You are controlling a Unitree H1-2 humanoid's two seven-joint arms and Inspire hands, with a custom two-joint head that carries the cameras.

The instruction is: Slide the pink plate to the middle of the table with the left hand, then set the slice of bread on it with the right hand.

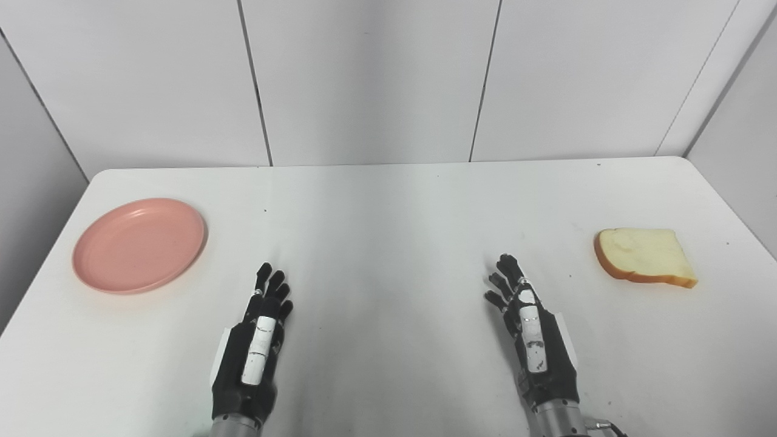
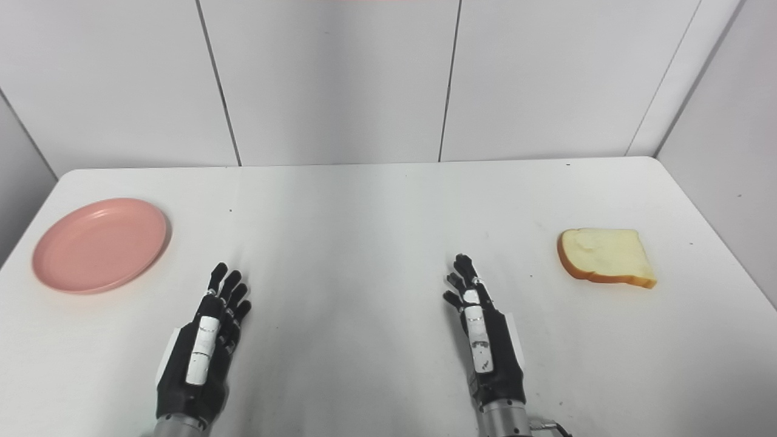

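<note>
A round pink plate (image 1: 139, 244) lies on the left side of the white table (image 1: 388, 206), with nothing on it. A slice of bread (image 1: 645, 256) with a brown crust lies flat on the right side. My left hand (image 1: 258, 340) rests low over the table near the front, right of the plate and apart from it, fingers stretched out, holding nothing. My right hand (image 1: 529, 328) sits near the front as well, left of the bread and apart from it, fingers extended and empty.
White wall panels (image 1: 370, 79) stand behind the table's far edge. The table's left and right edges run close to the plate and the bread. Bare tabletop lies between the two hands.
</note>
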